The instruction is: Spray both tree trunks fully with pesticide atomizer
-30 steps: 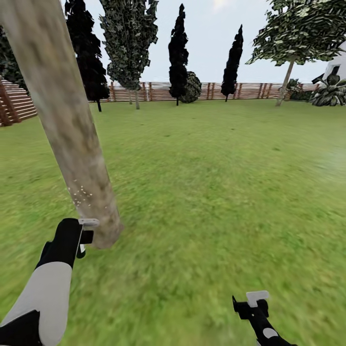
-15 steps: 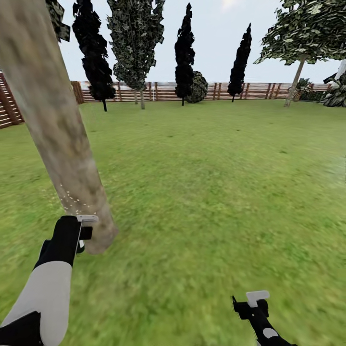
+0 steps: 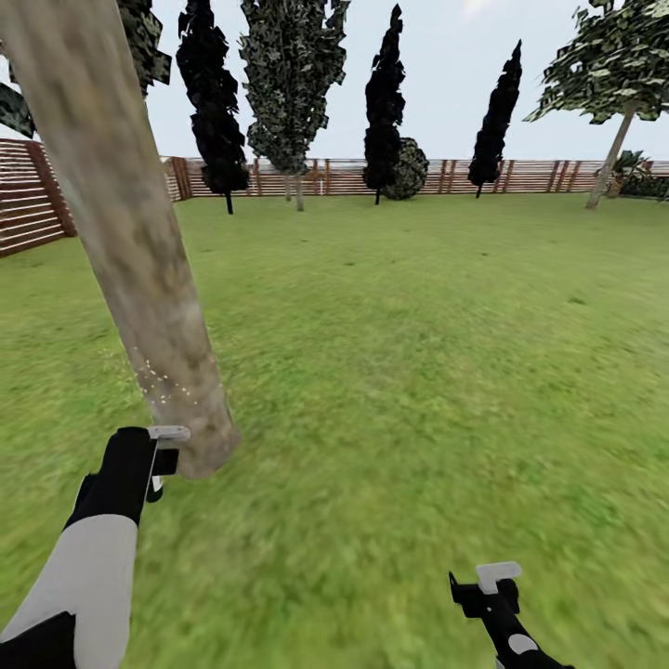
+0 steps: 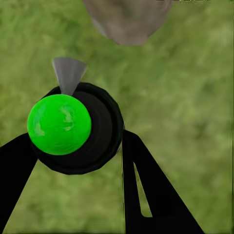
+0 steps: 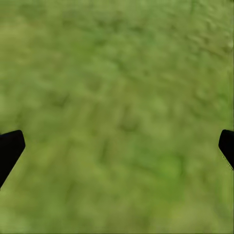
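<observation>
Pointing its nozzle seemingly trunkward, atomizer sits endwise.

**Greens, greys and black**

The tree trunk is mottled grey-brown with white specks low down. The lawn is blotchy green, the fence brown-slatted. The atomizer is black with a bright green cap. Cypresses are near-black.

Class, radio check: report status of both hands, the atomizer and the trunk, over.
Left hand shut on atomizer, nozzle toward tree trunk. White spray specks low on trunk. Right hand open over lawn. Nothing in the way.
</observation>
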Controlling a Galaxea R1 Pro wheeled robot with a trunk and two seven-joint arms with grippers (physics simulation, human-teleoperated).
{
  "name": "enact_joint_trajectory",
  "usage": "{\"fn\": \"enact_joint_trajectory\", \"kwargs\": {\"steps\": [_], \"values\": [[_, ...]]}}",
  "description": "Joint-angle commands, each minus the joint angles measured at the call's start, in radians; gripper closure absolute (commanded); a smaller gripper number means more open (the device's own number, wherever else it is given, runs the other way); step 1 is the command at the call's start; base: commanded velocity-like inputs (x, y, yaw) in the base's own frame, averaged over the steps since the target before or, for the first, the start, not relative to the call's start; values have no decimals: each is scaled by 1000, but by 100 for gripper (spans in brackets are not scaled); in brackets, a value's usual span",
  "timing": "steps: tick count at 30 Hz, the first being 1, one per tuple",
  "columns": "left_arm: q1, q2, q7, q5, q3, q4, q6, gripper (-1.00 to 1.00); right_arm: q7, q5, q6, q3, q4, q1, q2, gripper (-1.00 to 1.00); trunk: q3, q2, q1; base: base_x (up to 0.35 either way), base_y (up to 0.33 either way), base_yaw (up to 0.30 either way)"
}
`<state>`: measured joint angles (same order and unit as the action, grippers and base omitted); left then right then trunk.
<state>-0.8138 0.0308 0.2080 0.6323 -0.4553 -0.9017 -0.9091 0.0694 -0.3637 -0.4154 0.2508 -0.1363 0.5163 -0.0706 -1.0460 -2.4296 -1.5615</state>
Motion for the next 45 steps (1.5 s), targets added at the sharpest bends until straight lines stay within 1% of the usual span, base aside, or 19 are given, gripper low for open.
{"fn": "enact_joint_trajectory", "kwargs": {"steps": [1, 8, 10, 13, 17, 26, 29, 38, 42, 45], "values": [[-1, -1, 10, 12, -2, -1, -2, 100, 4, -11, -3, 5, 1, 1, 0, -100, -1, 0, 0, 200, -184, 113], [-1, -2, 10, 13, -2, -2, -2, 100, 6, -11, -3, 5, 1, 1, 0, -100, -1, 0, 0, 204, -202, 15], [0, 2, 10, 14, -3, -1, -2, 100, 6, -11, -3, 5, 1, 1, 0, -100, -1, 0, 0, 184, -219, 0], [7, 4, 10, 14, -18, 0, -2, 100, 6, -11, -3, 5, 1, 1, 0, -100, -1, 0, 0, 192, -219, 0], [14, 6, 10, 16, -26, -1, -1, 100, 5, -11, -3, 5, 1, 1, 0, -100, -1, 0, 0, 225, -209, 23], [28, 6, 10, 15, -28, 0, -1, 100, 5, -11, -3, 5, 1, 1, 0, -100, -1, 0, 0, 210, -213, 260], [28, 5, 10, 13, -28, -1, -1, 100, 5, -11, -3, 5, 1, 1, 0, -100, -1, 0, 0, 25, -266, 240], [28, 5, 10, 12, -29, -8, 0, 100, 5, -11, -3, 5, 1, 1, 0, -100, -1, 0, 0, 1, -273, 32], [24, 6, 10, 12, -29, -16, -1, 100, 6, -11, -3, 5, 1, 1, 0, -100, -1, 0, 0, -100, -194, 245], [11, 7, 12, 12, -28, -19, -4, 100, 6, -11, -3, 6, 1, 1, 0, -100, -1, 0, 0, -24, -22, 275]]}}
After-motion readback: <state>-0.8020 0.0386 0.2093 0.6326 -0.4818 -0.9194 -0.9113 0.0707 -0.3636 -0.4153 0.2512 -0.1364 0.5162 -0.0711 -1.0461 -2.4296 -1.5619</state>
